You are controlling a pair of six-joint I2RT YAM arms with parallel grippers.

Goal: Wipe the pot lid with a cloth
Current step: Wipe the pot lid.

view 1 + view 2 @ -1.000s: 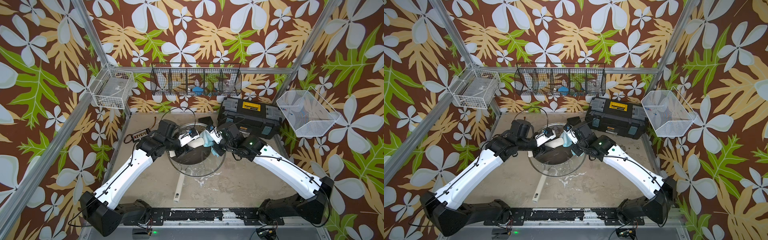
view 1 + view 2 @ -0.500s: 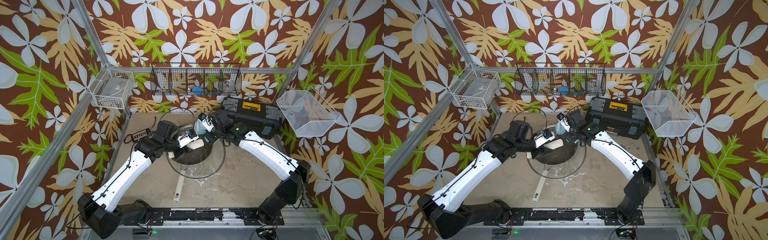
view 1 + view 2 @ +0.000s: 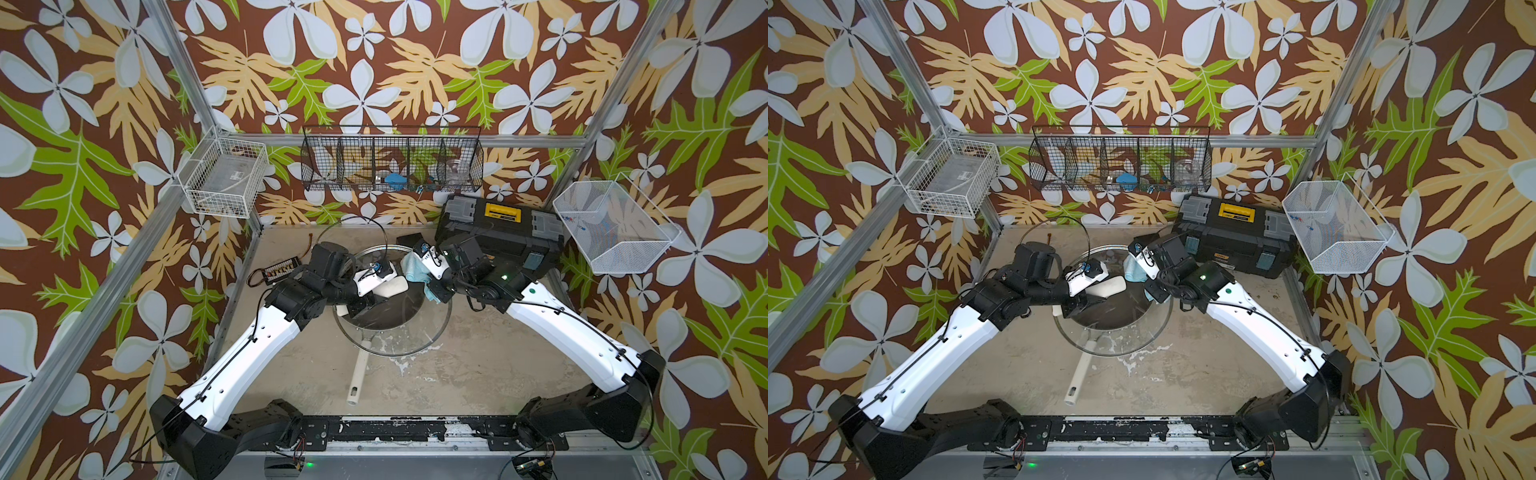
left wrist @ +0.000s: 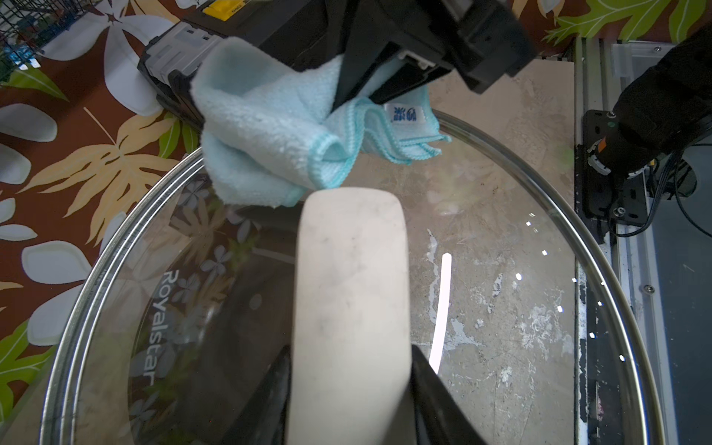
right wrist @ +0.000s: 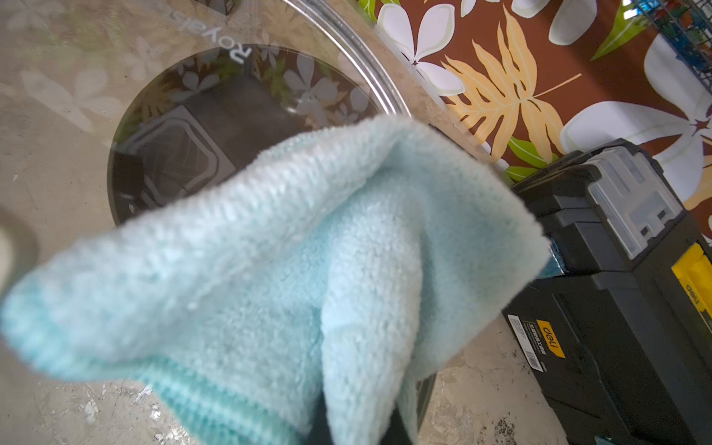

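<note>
The pot lid point(image 3: 419, 328) is held up above the middle of the worn beige tabletop point(image 3: 478, 365), over a dark frying pan point(image 3: 386, 316) that can be seen through its clear glass. The pan's long cream handle point(image 3: 358, 374) sticks out from under the near rim toward the robot's base.

The left gripper point(image 3: 376, 297) comes in from the left. Its two black fingers point(image 4: 427, 385) are clamped on either side of the lid's cream-white bar handle point(image 4: 348, 289), narrow enough to grip the bar firmly. In the left wrist view the metal rim curves round the glass, and the word "Royalstar" is printed on it.

The right gripper point(image 3: 420, 272) reaches in from the right. It is pinched tight on the light blue microfibre cloth point(image 3: 413, 266), which bunches into folds around its dark fingers point(image 4: 354, 69). The cloth hangs at the far right part of the lid, just beside the far end of the bar handle. Its small white tag point(image 4: 407, 114) shows at one stitched edge. The lowest fold seems to rest on the glass close to the far rim, but the views do not make that contact certain. In the right wrist view the cloth point(image 5: 289, 269) fills most of the frame, with the lid's point(image 5: 115, 96) glass behind it.

A black toolbox point(image 3: 503, 232) with a yellow grip stands at the far right of the table, just behind the right wrist. On the walls hang a white wire basket point(image 3: 226, 183) at the far left, a black mesh rack point(image 3: 392, 160) across the back and a white mesh bin point(image 3: 611, 226) at the right.
</note>
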